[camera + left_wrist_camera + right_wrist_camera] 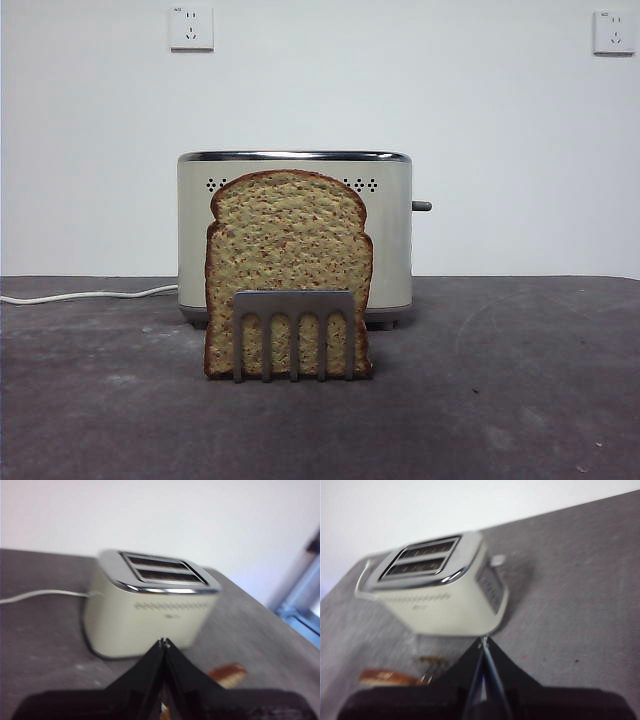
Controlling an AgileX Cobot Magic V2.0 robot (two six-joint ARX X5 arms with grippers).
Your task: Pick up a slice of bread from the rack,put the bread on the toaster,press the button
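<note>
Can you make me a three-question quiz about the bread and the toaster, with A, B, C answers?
1. Where is the slice of bread?
A in the rack
B in the toaster
C flat on the table

2. How many slots are in the toaster's top?
A one
B two
C four

3. How is the left pincer?
A open
B shut with nothing in it
C holding bread

Answers: 1 A, it stands behind the prongs. 2 B, the left wrist view shows two. 3 B, its jaws meet, empty.

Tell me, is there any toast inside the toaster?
No, empty. The left wrist view shows both slots of the toaster dark and bare. The slice of bread stands upright in the rack.
</note>
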